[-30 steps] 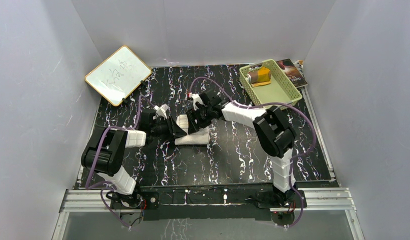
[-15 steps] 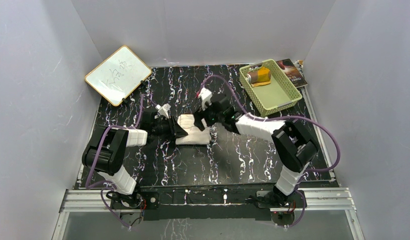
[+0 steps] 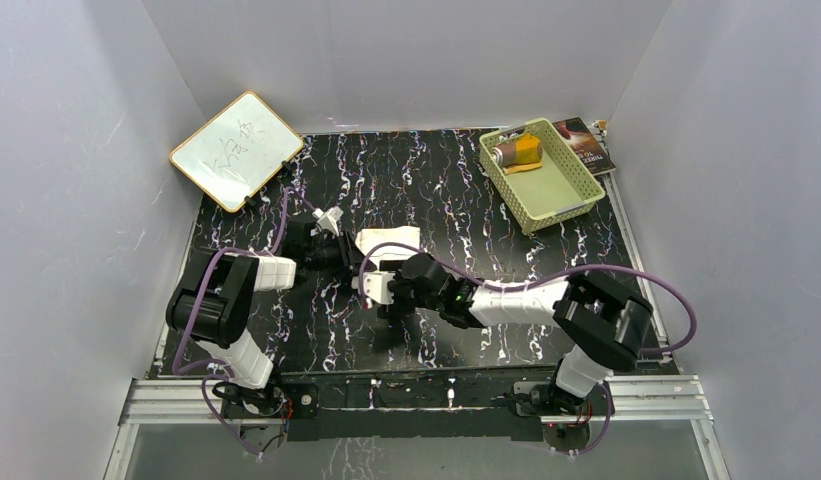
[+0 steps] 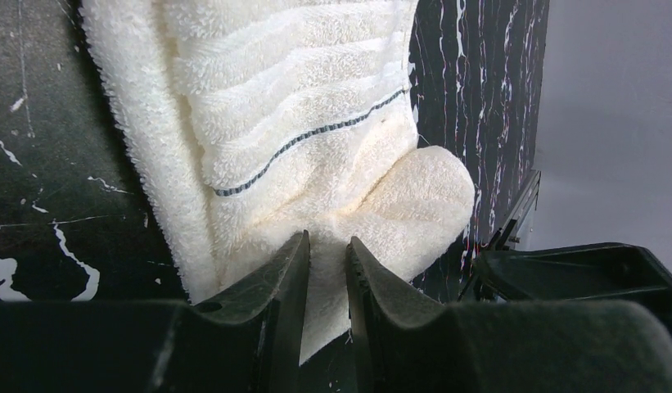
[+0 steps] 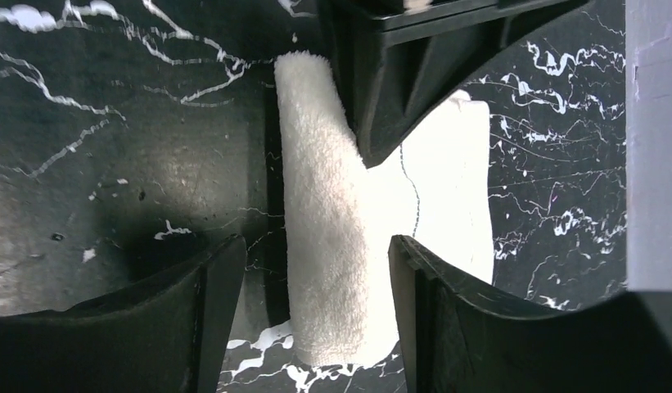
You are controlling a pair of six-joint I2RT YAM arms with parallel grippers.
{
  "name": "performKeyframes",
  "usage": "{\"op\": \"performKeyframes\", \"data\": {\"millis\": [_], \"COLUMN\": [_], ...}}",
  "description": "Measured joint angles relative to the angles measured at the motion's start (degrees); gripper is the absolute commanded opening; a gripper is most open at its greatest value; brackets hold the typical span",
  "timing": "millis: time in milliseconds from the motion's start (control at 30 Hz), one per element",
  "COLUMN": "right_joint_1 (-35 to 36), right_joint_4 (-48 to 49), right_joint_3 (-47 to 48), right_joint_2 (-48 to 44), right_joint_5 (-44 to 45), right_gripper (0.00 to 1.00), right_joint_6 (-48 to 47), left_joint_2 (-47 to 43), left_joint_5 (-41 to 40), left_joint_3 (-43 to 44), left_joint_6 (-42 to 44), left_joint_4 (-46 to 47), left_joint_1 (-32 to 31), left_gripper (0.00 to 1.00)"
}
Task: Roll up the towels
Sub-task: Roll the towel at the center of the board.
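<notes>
The cream-white towel lies mid-table, partly rolled, with its thick rolled edge nearest the arms. My left gripper comes in from the left and is shut on the towel's end; in the left wrist view the cloth is pinched between the fingertips of this gripper. Open, my right gripper straddles the other end of the roll from the near side, its fingers clear of the cloth. The orange-yellow towel lies rolled in the green basket.
A small whiteboard leans at the back left corner. A dark booklet lies behind the basket at the back right. Grey walls enclose the black marbled table on three sides.
My right arm has swung from the far side of the cream towel round to its near side and now straddles the roll, jaws open. The left gripper kept its hold.
</notes>
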Motion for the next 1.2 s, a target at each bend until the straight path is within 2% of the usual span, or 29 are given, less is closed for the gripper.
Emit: {"op": "performKeyframes", "data": {"millis": [300,467,600,833,900,1000,1033,1133,1200], "right_joint_1": [1.88,2.16,2.16,2.29,2.51,2.49,2.45,1.75,0.9], "right_joint_4": [-0.28,1.42,3.39,4.22,3.98,2.49,2.05,-1.79,-6.08], "right_joint_3": [1.11,1.14,1.77,5.18,6.16,7.28,7.54,9.73,12.04], "right_joint_2": [6.58,7.85,10.38,15.04,15.8,15.93,15.91,15.32,14.69], "right_joint_5": [5.01,6.99,8.81,13.92,15.37,15.56,15.21,11.1,5.9], "right_gripper": [0.59,0.54,0.43,0.15,0.12,0.08,0.03,0.0,0.0], "right_joint_6": [-10.14,-13.07,-14.82,-16.31,-16.17,-14.1,-13.16,-8.52,-4.22], "left_joint_2": [0.52,0.79,0.81,0.79,0.74,-0.15,-0.92,-4.9,-9.25], "left_joint_5": [0.55,0.87,0.9,0.55,-0.07,-1.18,-1.79,-4.0,-5.9], "left_joint_3": [0.7,1.05,1.18,1.49,1.81,2.14,2.16,2.49,3.23], "left_joint_6": [0.48,0.85,1.07,1.29,1.29,1.25,1.25,1.55,2.05], "left_joint_4": [-0.7,-1.03,-1.29,-1.66,-1.95,-3.43,-4.46,-9.09,-13.64], "left_joint_1": [0.0,0.0,0.0,0.0,0.02,0.0,0.0,0.17,0.48], "left_gripper": [0.24,0.24,0.24,0.24,0.24,0.31,0.34,0.55,0.59]}}
